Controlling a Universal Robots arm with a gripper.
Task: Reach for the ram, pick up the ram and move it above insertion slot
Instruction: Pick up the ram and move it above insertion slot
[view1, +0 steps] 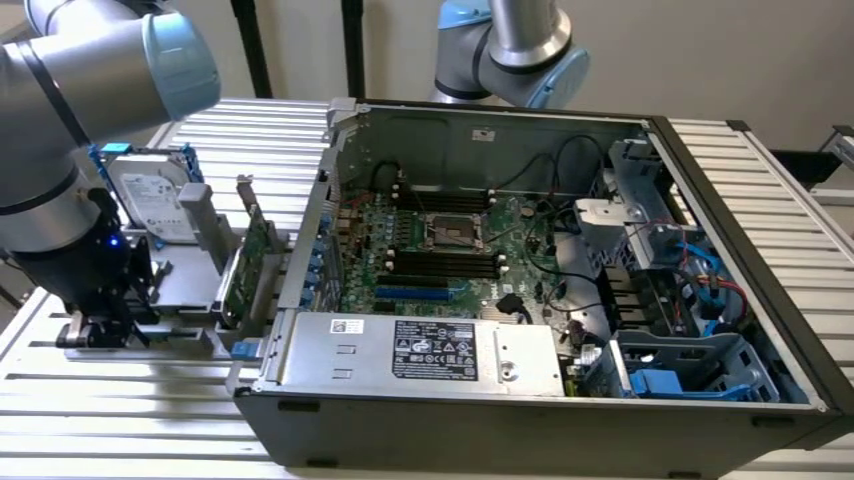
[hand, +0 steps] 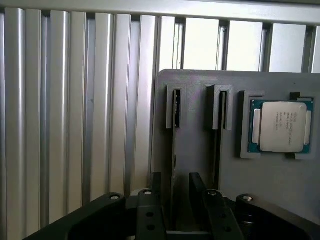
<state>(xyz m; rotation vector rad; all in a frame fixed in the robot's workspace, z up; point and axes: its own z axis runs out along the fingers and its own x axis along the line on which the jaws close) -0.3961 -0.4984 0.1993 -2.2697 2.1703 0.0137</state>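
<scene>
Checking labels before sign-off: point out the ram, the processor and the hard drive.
ram (hand: 173, 160), wrist view, its narrow edge.
processor (hand: 284, 126), wrist view, centre of the metal lid.
hard drive (view1: 151, 200), exterior view, labelled face.

Ribbed aluminium table, plain beige wall, black upright posts
</scene>
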